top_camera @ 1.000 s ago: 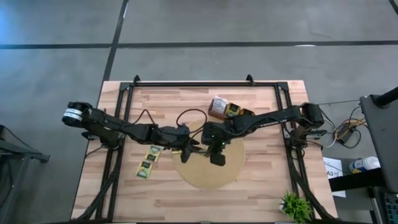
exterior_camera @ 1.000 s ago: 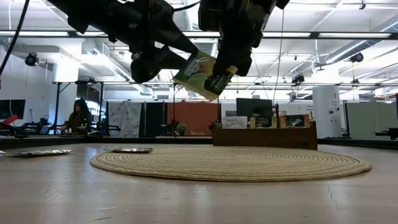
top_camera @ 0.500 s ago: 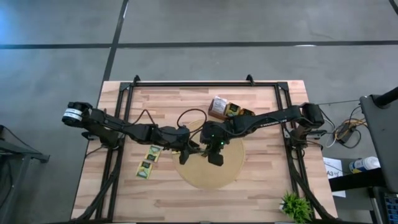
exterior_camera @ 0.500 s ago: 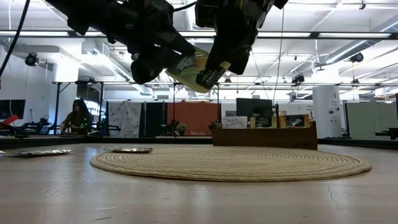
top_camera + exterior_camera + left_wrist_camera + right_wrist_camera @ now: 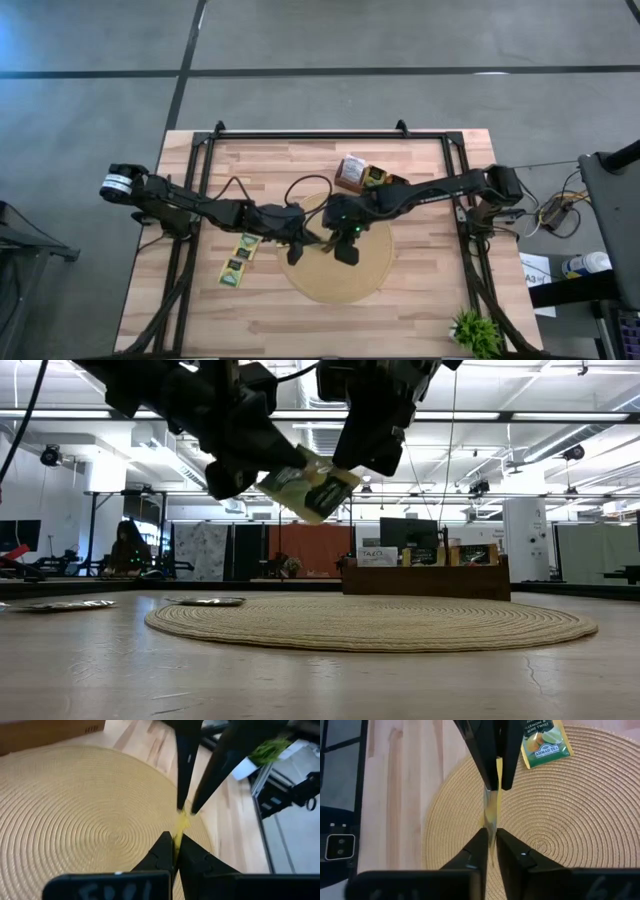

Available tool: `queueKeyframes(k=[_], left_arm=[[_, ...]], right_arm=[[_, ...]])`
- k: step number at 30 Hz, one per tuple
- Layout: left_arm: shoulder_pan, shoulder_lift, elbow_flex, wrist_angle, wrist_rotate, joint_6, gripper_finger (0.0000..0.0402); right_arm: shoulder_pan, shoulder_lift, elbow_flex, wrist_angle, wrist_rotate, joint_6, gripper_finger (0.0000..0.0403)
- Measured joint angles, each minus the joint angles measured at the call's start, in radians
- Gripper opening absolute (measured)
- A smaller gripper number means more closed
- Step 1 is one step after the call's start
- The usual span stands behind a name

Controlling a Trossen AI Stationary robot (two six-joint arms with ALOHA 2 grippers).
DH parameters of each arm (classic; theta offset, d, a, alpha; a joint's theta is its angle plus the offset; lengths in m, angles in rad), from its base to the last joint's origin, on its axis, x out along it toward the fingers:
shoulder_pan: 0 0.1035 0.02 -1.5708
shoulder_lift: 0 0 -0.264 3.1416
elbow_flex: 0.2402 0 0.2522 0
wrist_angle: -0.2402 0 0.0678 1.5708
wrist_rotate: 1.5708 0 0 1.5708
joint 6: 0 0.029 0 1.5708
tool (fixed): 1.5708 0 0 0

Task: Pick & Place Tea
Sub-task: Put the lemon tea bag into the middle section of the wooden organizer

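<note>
Lying sachet [image 5: 543, 740] reads "AHMAD TEA", "LEMON & LIME TWIST".

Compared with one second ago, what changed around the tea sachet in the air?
The left gripper closed on the tea sachet that the right gripper was holding above the round mat; the sachet tilted a little. The loose sachets beside it stayed put.

The left gripper [image 5: 262, 468], whose fingers stand apart beside the tea sachet [image 5: 305, 484] a second ago, now has them pressed together on the sachet's near edge. The right gripper [image 5: 350, 460], earlier clamped on the sachet's lower corner, now has its fingers slightly parted at the same spot. Between the two sets of fingertips the sachet tilts a little more steeply than before and sits at about the same height.
</note>
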Motion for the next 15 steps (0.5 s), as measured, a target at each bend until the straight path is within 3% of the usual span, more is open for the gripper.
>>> queueKeyframes(k=[3, 6, 12, 15], left_arm=[[0.0, -0.001, 0.0, -0.019, 0.0, -0.003, 0.0009], [0.0, -0.011, -0.001, -0.021, -0.009, -0.011, 0.0008], [-0.006, -0.09, -0.001, -0.01, -0.12, -0.026, 0.0007], [-0.005, -0.142, -0.016, 0.049, -0.146, -0.025, 0.0007]], right_arm=[[-0.001, -0.013, 0.0, -0.008, 0.024, 0.0, 0.0068], [-0.001, -0.032, 0.0, -0.043, 0.135, -0.006, 0.01], [0.011, -0.14, -0.018, -0.094, 0.385, 0.011, 0.0145], [0.023, -0.227, -0.06, -0.043, 0.442, 0.02, 0.0154]])
